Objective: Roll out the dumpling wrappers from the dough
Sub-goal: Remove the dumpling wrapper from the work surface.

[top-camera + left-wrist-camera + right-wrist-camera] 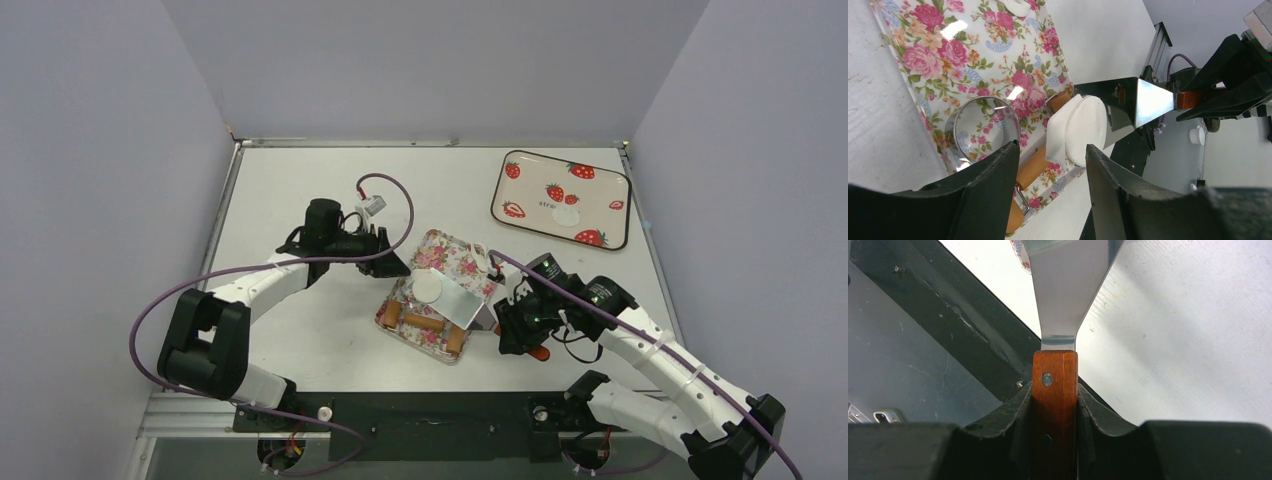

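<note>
**Dumpling wrapper.** One flat white dumpling wrapper [1083,127] lies on the front end of the spatula [1140,100] blade and overhangs its edge. The blade is over the floral tray [923,55], near its middle. A second wrapper [566,215] lies on the strawberry tray [520,205], well apart at the far right of the table [300,190].

**Dough.** A white lump of dough [1018,6] sits on the floral tray and is cut off by the top edge of the left wrist view.

**Other items on the floral tray.** The metal ring [982,131] lies flat. The wooden roller [1032,169] lies just beside it, below the blade.

**Right pincer.** The right pincer [1054,390] is pinching the spatula's wooden handle [1054,365], one finger on each side. The blade points away from it towards the floral tray.

**Left pincer.** The left pincer [1052,149] is at the far-left side of the floral tray. Its fingers are spread and nothing is between them. It faces the wrapper and the ring.
</note>
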You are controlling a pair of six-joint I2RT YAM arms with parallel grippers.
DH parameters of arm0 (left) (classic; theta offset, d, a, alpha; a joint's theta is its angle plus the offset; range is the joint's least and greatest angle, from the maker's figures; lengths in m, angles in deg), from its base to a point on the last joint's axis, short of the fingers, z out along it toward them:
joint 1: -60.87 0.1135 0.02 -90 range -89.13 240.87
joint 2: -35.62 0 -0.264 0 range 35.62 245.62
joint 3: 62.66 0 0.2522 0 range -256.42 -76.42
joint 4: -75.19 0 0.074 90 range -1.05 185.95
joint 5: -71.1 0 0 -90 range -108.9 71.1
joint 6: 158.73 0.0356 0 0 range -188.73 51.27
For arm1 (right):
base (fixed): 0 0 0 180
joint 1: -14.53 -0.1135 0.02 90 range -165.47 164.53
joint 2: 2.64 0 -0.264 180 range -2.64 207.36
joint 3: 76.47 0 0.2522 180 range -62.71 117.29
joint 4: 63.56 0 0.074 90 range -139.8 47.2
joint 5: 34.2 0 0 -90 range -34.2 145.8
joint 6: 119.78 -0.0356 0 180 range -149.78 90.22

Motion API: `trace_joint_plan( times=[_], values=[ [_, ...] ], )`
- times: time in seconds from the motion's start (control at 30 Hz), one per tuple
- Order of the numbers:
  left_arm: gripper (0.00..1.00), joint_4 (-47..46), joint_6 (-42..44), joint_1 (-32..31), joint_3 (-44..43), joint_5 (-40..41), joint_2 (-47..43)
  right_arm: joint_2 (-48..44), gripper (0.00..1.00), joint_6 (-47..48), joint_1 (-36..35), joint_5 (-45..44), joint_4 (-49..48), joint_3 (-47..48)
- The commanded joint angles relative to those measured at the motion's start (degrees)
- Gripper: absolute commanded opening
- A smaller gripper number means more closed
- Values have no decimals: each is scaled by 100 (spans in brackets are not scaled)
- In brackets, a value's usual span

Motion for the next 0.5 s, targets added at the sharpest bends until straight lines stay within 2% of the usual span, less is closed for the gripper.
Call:
trace_joint_plan(
  times=[0.0, 0.23, 0.47],
  values=[
    [47, -6, 175, -105, -49, -91, -69, -32, 0, 57, 35, 97, -298, 185],
    [49, 570, 514, -138, -100, 184, -38, -51, 0, 64, 34, 107, -298, 169],
    [45, 509, 551, -198, -122, 139, 10, -55, 0, 66, 31, 99, -296, 169]
  ],
)
